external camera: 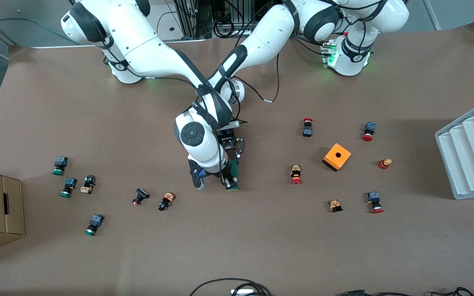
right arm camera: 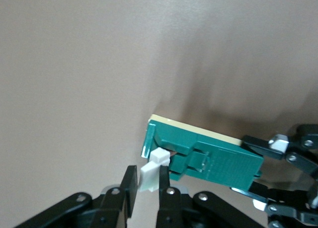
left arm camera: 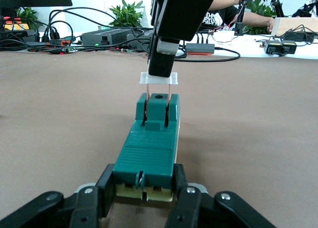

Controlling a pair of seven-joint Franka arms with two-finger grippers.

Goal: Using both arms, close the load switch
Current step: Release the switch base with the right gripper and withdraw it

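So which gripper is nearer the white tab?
Right. The right gripper is shut on the white tab; the left gripper clamps the load switch at its end away from the tab.

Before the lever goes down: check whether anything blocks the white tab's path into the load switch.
Nothing visible does. The right gripper pinches the white tab just above the load switch, which the left gripper clamps on the table.

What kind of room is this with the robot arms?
Probably a robotics lab. Two white arms work at a paper-covered table strewn with push buttons, and cables, electronics boxes and potted plants sit along the table's edge.
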